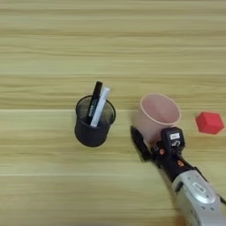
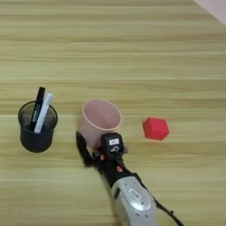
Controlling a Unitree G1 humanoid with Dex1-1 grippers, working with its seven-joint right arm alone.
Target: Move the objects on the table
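A dark see-through pen cup (image 1: 92, 123) stands left of centre on the table (image 1: 53, 53), holding a black marker (image 1: 94, 101) and a white marker (image 1: 100, 106). Right of it stands a pale pink plastic cup (image 1: 159, 112), upright with its mouth up. A small red block (image 1: 209, 122) lies further right. My right gripper (image 1: 154, 137) comes in from the bottom right and is open at the pink cup's near side. One black finger (image 1: 139, 142) lies left of the cup's base. The other finger is hidden under the gripper's black box (image 2: 112, 144).
The silver forearm (image 2: 132, 201) crosses the table's near right part. A pale strip shows at the far right corner (image 2: 216, 6) in the right eye view.
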